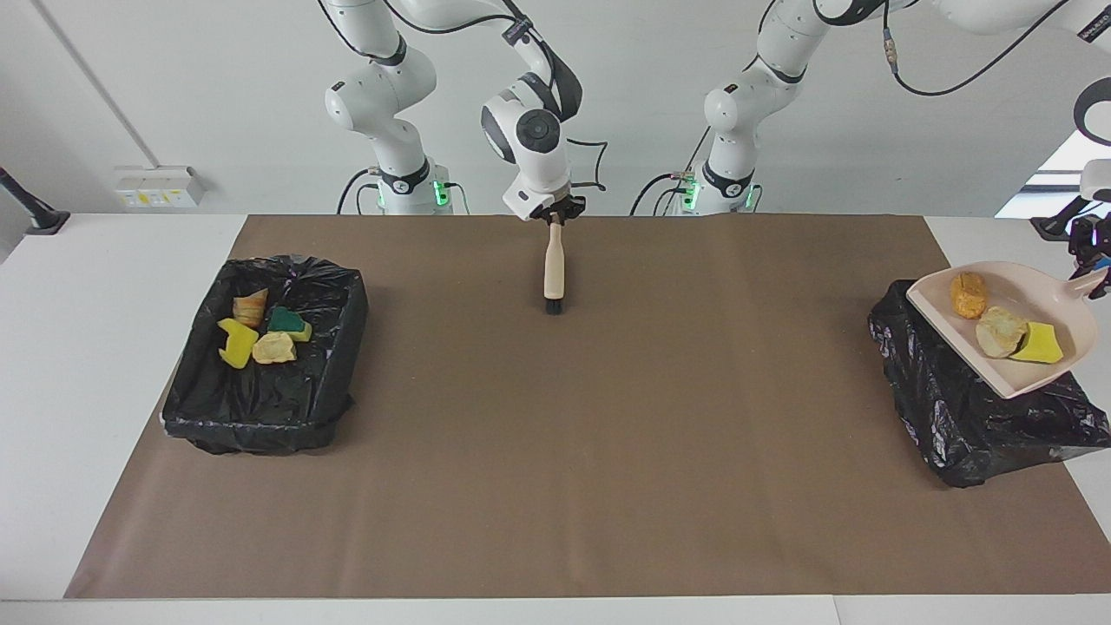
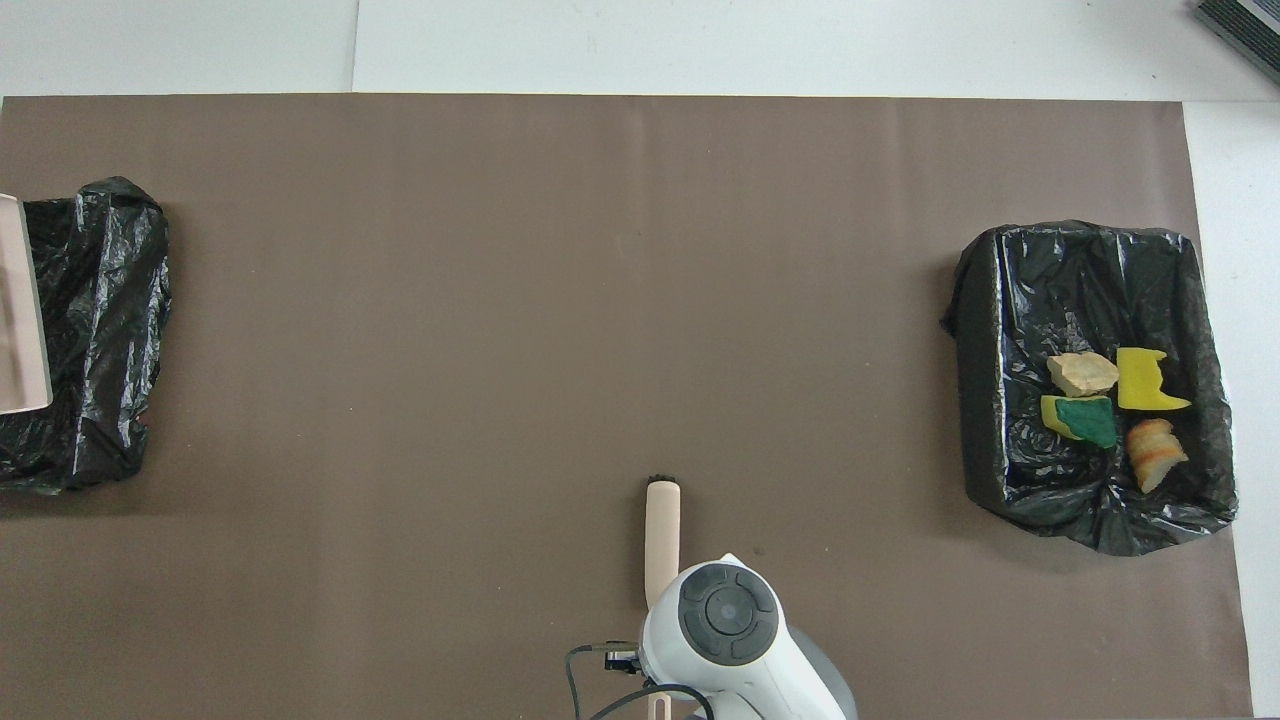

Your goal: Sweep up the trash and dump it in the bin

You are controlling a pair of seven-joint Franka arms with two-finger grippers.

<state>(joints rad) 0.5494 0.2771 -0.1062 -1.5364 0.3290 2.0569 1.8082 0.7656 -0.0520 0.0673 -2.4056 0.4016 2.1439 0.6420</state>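
My left gripper (image 1: 1090,271) is shut on the handle of the pale pink dustpan (image 1: 1033,369), holding it tilted over the black-lined bin (image 1: 955,417) at the left arm's end. Three trash pieces lie in the pan: an orange bread bit (image 1: 967,295), a pale bread bit (image 1: 998,332) and a yellow sponge chunk (image 1: 1038,344). In the overhead view only the pan's edge (image 2: 20,310) shows over that bin (image 2: 95,330). My right gripper (image 1: 555,215) is shut on the beige-handled brush (image 1: 553,269), which hangs bristles down over the mat, near the robots.
A second black-lined bin (image 1: 260,417) at the right arm's end holds several trash pieces (image 1: 260,334), also seen in the overhead view (image 2: 1100,400). The brown mat (image 1: 608,434) covers the table between the bins. The brush handle also shows from above (image 2: 661,540).
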